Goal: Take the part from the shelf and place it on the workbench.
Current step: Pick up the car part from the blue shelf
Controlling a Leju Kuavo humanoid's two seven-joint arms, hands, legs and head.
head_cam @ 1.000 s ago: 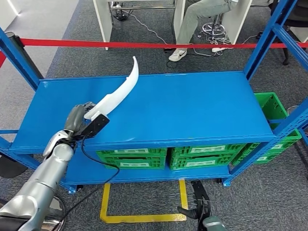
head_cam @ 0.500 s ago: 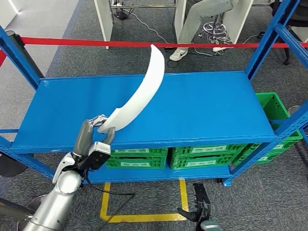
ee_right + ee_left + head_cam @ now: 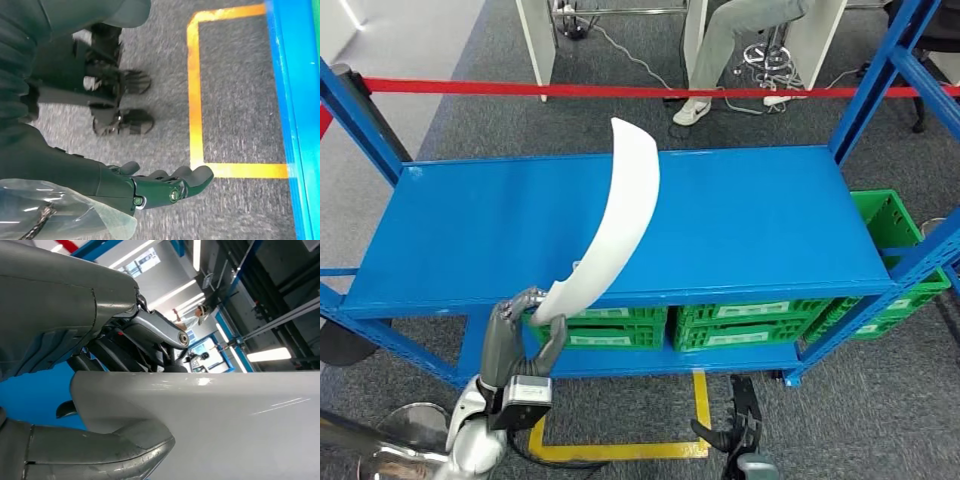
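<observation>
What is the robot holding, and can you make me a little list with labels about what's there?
held thing: long curved white part
holder: left hand, gripping its lower end
part position: lifted, off the blue shelf
right hand: hanging low over the grey carpet, fingers apart, holding nothing
under the shelf top: green crates
floor mark: yellow tape outline
behind the shelf: red barrier tape, a seated person's legs

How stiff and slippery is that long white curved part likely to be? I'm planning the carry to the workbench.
Probably stiff: the white part, held at one end by the left hand, keeps its curve without sagging. Likely light, since that one hand bears it. Its glossy surface suggests it may slip or pivot in the fingers.
</observation>
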